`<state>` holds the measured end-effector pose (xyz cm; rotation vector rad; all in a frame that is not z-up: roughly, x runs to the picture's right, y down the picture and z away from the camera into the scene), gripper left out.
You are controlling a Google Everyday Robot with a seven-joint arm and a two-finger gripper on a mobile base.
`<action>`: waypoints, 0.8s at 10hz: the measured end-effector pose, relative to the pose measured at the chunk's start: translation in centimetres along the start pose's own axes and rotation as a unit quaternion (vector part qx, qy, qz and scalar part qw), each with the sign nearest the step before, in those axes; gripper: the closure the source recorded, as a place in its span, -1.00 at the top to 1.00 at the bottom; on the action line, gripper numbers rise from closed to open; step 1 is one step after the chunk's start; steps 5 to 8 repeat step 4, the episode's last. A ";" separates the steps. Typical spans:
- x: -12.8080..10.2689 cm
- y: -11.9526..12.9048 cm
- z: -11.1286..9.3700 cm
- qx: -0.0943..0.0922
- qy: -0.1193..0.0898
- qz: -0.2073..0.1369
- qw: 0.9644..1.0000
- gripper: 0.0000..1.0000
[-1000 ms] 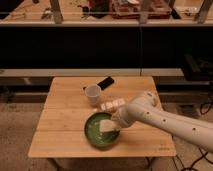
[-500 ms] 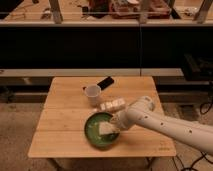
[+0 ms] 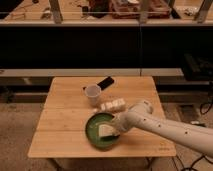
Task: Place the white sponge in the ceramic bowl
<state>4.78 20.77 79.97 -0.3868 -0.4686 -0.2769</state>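
The gripper [image 3: 115, 128] is down over the right side of the ceramic bowl [image 3: 92, 131] with the white sponge [image 3: 105, 131] inside it – placing step, it seems – fingers unreadable, so next comes a clean lift.

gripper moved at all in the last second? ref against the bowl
Yes. The gripper has dropped lower and slightly left, further over the green ceramic bowl, which stays put on the table. The white sponge at its tip now sits inside the bowl.
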 end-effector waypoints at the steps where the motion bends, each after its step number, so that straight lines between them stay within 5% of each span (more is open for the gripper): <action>1: 0.2 -0.4 -0.2 0.002 -0.003 0.002 1.000 0.19; 4: 1.0 -1.7 -2.7 0.006 -0.011 0.014 1.000 0.19; 8: 1.0 -1.7 -2.7 0.006 -0.011 0.014 1.000 0.19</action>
